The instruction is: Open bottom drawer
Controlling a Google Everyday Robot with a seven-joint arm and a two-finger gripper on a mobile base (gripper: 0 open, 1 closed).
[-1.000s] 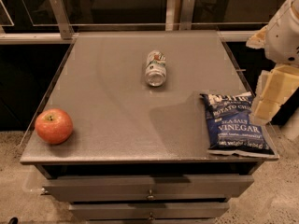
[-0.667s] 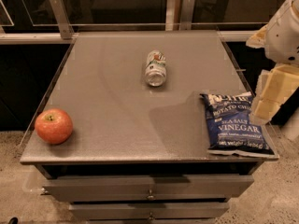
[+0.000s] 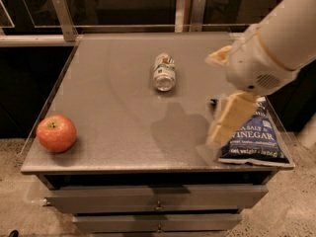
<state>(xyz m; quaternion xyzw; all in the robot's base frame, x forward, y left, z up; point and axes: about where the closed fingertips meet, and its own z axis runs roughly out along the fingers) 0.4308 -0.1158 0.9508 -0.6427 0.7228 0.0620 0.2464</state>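
bottom drawer [image 3: 197,223]: lowest front you can see, right at the frame's bottom edge, under the upper drawer [image 3: 212,196]. can't tell if another sits below it.
drawer look: plain grey front with a small centre knob [image 3: 159,228], flush with the one above. reads as shut and untouched.
change: gripper [image 3: 228,120] has swung in from the right edge over the last second. it now hangs above the cabinet top [image 3: 113,112], in front of the chip bag [image 3: 254,144]. nothing on the top has shifted.
meaning: approach only, my read. you're well above the knob and back from the front face, so expect to come forward and down a lot.
gripper state: fully open.
rest: can [image 3: 164,72] lying mid-top, apple [image 3: 56,133] near the front-left corner, both out of the drawer's way.
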